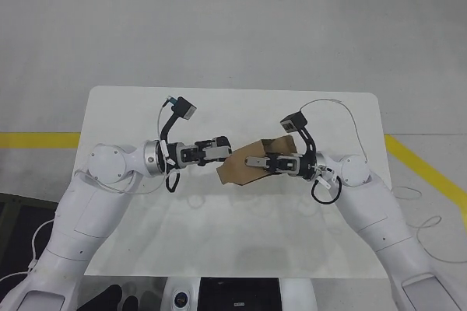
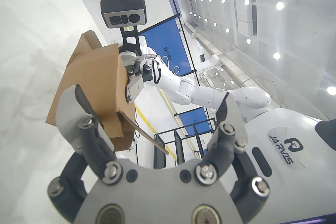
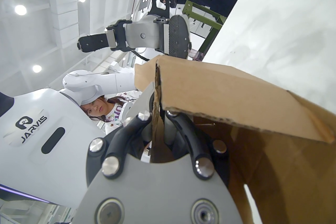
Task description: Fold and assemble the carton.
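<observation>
A brown cardboard carton (image 1: 249,162), partly unfolded with loose flaps, is held above the middle of the white table (image 1: 140,233). My right gripper (image 1: 258,162) is shut on one of its walls; in the right wrist view the fingers (image 3: 147,104) pinch the wall's edge of the carton (image 3: 223,93). My left gripper (image 1: 221,146) stands open at the carton's other end. In the left wrist view one of its fingers (image 2: 76,101) lies against the carton (image 2: 92,83), and the other finger is well clear. The left gripper (image 3: 131,38) also shows open beyond the carton's edge.
The table surface around both arms is bare white. Yellow floor lines (image 1: 31,140) run past the table's left and right sides.
</observation>
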Tool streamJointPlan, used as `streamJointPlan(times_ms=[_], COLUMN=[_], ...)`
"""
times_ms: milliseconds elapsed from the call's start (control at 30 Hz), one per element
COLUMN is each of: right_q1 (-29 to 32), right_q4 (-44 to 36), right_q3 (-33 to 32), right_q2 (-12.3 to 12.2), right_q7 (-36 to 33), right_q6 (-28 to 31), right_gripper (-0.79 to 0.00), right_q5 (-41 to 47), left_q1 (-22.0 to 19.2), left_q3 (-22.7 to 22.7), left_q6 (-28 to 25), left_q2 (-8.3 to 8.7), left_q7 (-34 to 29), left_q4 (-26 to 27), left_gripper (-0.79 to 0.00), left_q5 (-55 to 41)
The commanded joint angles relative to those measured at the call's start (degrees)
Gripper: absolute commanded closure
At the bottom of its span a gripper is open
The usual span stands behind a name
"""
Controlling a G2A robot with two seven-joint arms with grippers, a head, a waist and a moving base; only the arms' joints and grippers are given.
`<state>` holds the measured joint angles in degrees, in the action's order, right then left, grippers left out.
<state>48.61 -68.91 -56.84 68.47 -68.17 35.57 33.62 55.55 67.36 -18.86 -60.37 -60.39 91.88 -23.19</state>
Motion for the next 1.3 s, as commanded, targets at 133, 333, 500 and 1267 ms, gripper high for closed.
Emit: streamJointPlan(times_ms=[133,333,500,1267], right_q1=[0.65,1.35,1.97,2.21], right_q4=[-0.22,-1.07,-2.06,-2.11], right_q3=[-0.98,-1.71,-2.56,-2.21], right_q2=[-0.15,-0.09,-0.17,0.4], right_q7=[1.31,5.04,7.39,10.1], right_q6=[0.28,1.08,1.38,1.92], right_gripper=[0.0,0.0,0.0,0.0], right_q5=[-0.8,-2.17,-3.69,-5.51], left_q1=[0.82,1.49,1.66,-0.41], left_q3=[1.48,1.65,1.37,0.31], left_q6=[0.25,0.51,0.68,0.49], left_q2=[0.32,0.39,0.37,-0.02], left_q7=[0.79,0.73,0.7,1.27], left_q4=[0.99,2.22,2.63,1.39], left_gripper=[-0.785,-0.785,-0.785,-0.785], left_q5=[1.41,1.04,1.02,1.17])
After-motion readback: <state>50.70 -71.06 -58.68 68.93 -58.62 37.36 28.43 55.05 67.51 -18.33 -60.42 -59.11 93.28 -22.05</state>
